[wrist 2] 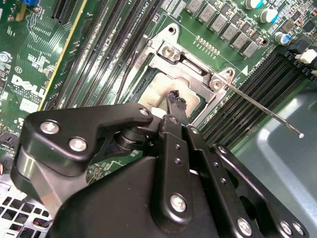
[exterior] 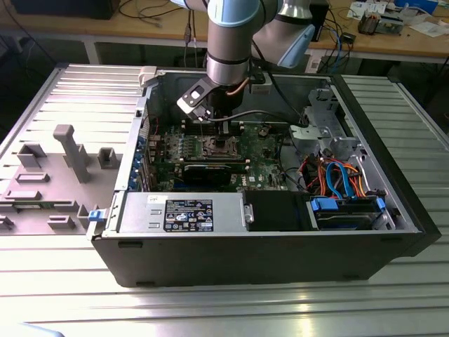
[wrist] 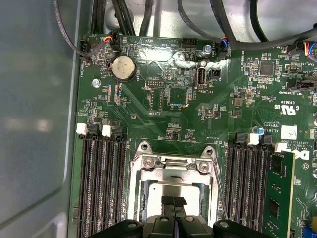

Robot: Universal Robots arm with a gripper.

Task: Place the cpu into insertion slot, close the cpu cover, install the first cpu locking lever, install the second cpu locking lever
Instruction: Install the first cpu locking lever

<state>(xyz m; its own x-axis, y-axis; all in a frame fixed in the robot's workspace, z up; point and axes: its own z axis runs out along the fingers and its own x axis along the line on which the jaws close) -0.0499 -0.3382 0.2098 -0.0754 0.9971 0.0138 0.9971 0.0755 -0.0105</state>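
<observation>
Claw (wrist 2: 176, 99) pinched shut on nothing, tip right above the cpu (wrist 2: 154, 91) seated in the insertion slot (wrist 2: 159, 39) under the lowered cpu cover (wrist 2: 195, 69); best kept square and gentle, clear of the loose locking lever (wrist 2: 262, 111) just beside.

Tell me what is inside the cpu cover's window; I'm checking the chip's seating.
A flat silver-grey surface, the cpu, shows in the window of the cpu cover. The gripper hides its middle, and whatever lies under the chip is covered.
</observation>
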